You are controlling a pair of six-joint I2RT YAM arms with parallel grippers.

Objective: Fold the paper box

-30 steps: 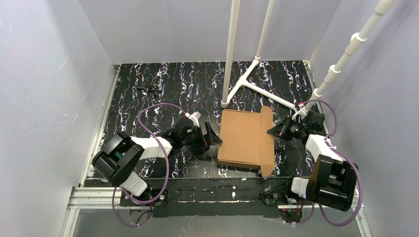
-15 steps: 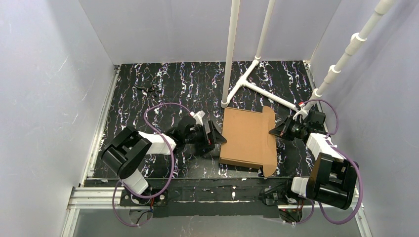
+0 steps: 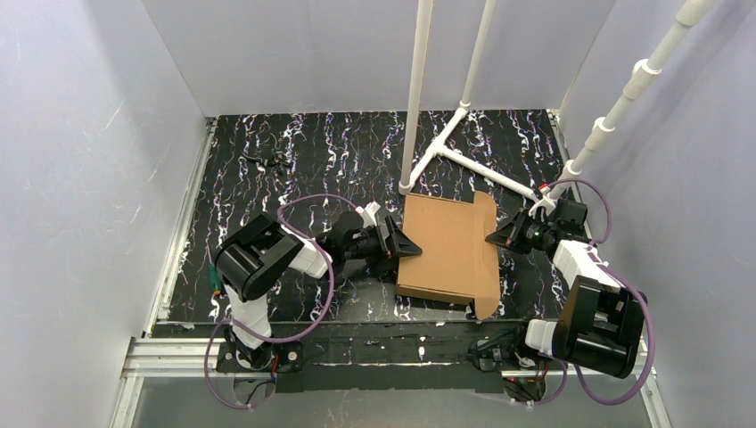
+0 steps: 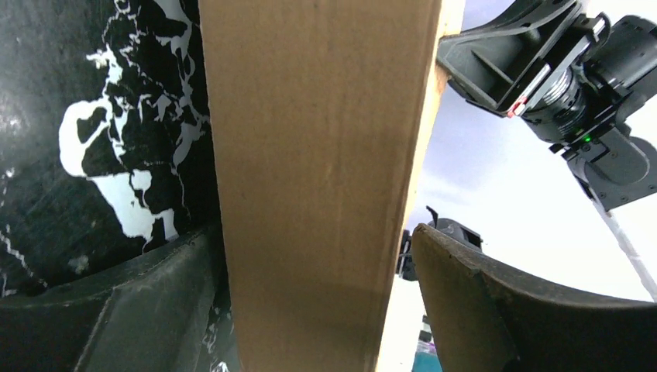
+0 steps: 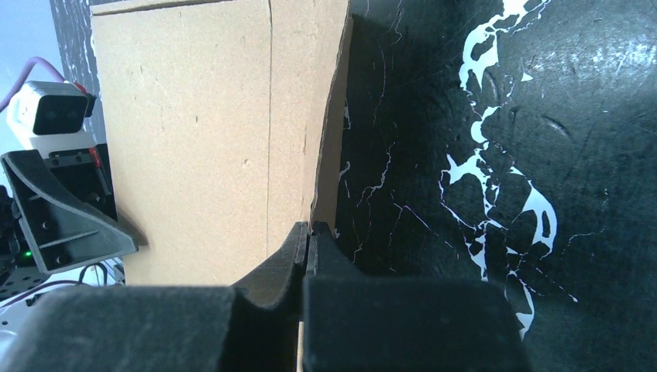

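L gripper (image 3: 403,251) wide open, fingers on both sides of paper box (image 3: 446,250) left edge | R gripper (image 5: 307,229) pinched tight on box right flap edge | box lies on black table (image 3: 303,160) btw both arms | white pipe foot (image 3: 406,186) near its far-left corner

The paper box (image 3: 446,248) lies on the table (image 3: 303,160), with the left gripper (image 3: 403,246) at its 9 o'clock edge, the right gripper (image 3: 495,238) at 3 o'clock, and the pipe frame (image 3: 443,144) at 12 o'clock.
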